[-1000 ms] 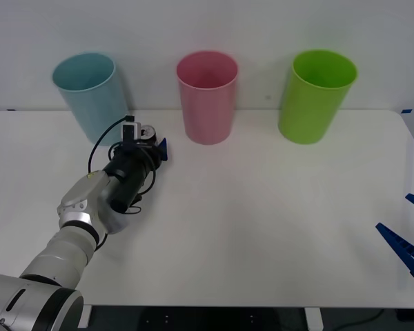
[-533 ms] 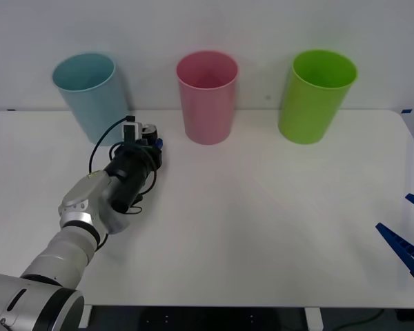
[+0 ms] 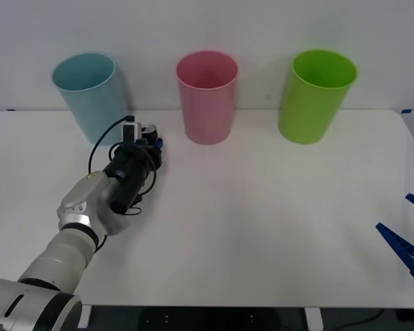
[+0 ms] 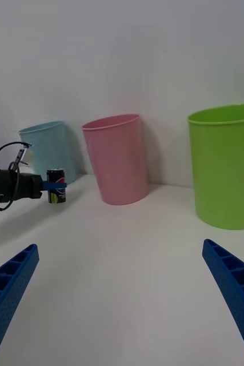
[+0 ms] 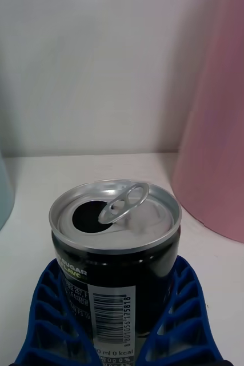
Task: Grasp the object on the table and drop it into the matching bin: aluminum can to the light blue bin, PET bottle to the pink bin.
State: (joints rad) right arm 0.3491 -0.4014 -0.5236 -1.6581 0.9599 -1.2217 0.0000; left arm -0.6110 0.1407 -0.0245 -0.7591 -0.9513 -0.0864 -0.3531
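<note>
The left arm (image 3: 76,221) is built of rounded pale grey and white segments with a silver ring at one joint, ending in a black cylindrical wrist. A thin black cable loops from the wrist up to a small white block mounted on it. The left gripper (image 5: 117,320) has blue fingers (image 5: 47,320) with an open lattice of ribs. The right gripper (image 4: 122,297) has long, tapering blue fingers (image 4: 233,286) with fine ribbing.
</note>
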